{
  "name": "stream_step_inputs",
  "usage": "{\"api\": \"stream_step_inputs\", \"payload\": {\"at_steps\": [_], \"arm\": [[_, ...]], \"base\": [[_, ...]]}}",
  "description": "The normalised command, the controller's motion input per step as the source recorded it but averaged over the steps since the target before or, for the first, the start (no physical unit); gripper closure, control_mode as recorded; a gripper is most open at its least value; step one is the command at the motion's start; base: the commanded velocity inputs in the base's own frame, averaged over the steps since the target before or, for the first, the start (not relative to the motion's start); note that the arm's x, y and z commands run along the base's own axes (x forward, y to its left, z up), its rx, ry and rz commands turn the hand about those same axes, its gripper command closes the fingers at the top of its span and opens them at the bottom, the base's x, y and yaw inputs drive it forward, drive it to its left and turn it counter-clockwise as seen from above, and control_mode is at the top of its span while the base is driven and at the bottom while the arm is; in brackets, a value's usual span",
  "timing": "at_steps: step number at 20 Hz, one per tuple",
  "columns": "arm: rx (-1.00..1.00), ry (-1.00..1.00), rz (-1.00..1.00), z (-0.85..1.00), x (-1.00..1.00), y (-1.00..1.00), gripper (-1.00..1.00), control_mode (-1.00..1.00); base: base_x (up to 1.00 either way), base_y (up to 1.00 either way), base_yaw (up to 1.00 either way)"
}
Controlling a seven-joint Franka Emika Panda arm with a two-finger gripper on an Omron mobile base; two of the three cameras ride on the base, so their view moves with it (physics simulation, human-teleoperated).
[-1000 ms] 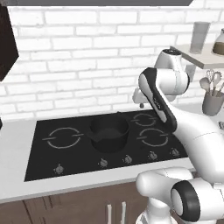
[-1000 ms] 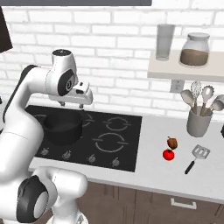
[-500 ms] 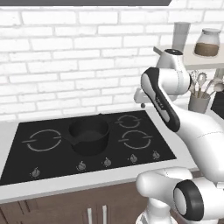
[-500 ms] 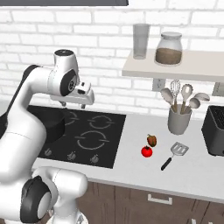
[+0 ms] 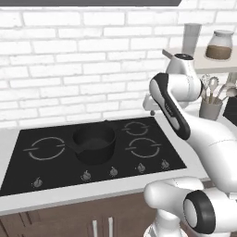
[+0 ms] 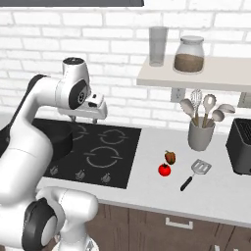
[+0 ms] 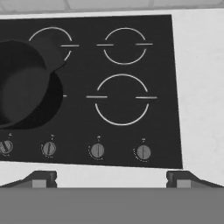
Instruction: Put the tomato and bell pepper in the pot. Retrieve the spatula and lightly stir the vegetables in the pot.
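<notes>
Although I look for words or brand marks, I can read none on the jar (image 6: 189,54), the glass (image 6: 158,45) or the stove knobs (image 7: 97,151), which carry only tiny marks too small to make out. The gripper (image 7: 111,178) hangs high over the black stove top (image 6: 105,157), and its two dark tips sit far apart at the bottom of the hand view with nothing between them, so it looks wide open and holds nothing. The pot (image 5: 94,143) stands on the stove between the left ring and the right rings; in the hand view the pot is cut off at the left edge, and its inside is so dark I cannot tell what is in it. In the right base view the robot's white arm hides most of the pot. The tomato (image 6: 164,169) lies on the pale counter (image 6: 220,196) right of the stove, and the bell pepper (image 6: 170,157) sits just behind it, very near, perhaps touching. The spatula (image 6: 195,173) lies near them on the right, head toward the wall, handle toward the front edge. Behind it a grey cup (image 6: 201,135) holds pale spoons and a whisk. A dark box (image 6: 240,146) is cut off at the right edge. The jar and glass stand on a shelf (image 6: 196,78) above.
</notes>
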Motion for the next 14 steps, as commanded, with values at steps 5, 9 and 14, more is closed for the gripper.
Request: {"api": "stream_step_inputs", "payload": {"at_steps": [5,9,14], "arm": [[-0.07,0.02,-0.13,-0.73,-0.16,-0.44,-1.0,-1.0],[-0.11,0.0,-0.17,-0.75,-0.08,-0.23,-1.0,-1.0],[-0.12,0.12,-0.15,-0.56,0.02,-0.34,-1.0,-1.0]], "base": [[0.0,0.0,0.0],[0.0,0.0,0.0],[0.0,0.0,0.0]]}}
